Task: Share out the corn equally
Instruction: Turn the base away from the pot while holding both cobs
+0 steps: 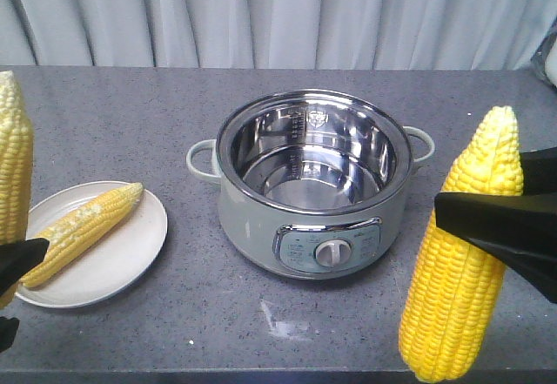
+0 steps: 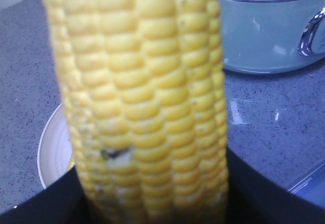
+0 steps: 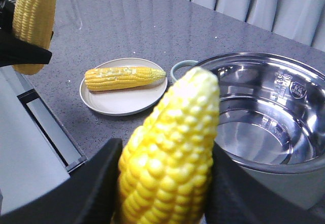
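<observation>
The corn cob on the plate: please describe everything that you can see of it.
This cob is whole and husked, with rows of yellow kernels, paler patches on its upper side and a tapered tip. It lies flat and slantwise on the round white plate, tip pointing toward the pot. Only the plate touches it.

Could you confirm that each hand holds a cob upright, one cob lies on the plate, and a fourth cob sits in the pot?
Not quite: the pot is empty; the front view shows bare steel inside. The rest stands: the left hand holds the left cob upright, the right hand holds the right cob upright, and the third cob lies on the plate.
</observation>
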`<action>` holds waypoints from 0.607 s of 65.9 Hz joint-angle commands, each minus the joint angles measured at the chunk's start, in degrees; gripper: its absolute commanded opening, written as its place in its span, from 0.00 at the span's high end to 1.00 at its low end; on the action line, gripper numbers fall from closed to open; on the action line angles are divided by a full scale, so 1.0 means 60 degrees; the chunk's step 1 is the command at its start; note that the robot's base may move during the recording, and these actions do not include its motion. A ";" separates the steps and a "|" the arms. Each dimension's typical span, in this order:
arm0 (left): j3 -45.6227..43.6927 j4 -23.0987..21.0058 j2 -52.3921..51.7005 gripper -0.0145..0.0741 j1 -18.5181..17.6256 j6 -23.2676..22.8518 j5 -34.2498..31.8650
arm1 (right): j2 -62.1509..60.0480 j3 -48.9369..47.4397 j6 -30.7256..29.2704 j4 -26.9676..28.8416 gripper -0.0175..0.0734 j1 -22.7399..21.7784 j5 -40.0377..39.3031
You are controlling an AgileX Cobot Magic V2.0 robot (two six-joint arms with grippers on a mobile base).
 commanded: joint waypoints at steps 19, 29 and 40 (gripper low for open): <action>-0.0269 0.0026 -0.0040 0.48 -0.0013 0.0000 -0.0615 | -0.0040 -0.0235 -0.0076 0.0475 0.58 0.0004 -0.0381; -0.0269 0.0026 -0.0040 0.48 -0.0013 0.0000 -0.0615 | -0.0040 -0.0235 -0.0076 0.0475 0.58 0.0004 -0.0381; -0.0269 0.0026 -0.0040 0.48 -0.0013 0.0000 -0.0615 | -0.0040 -0.0235 -0.0076 0.0475 0.58 0.0004 -0.0381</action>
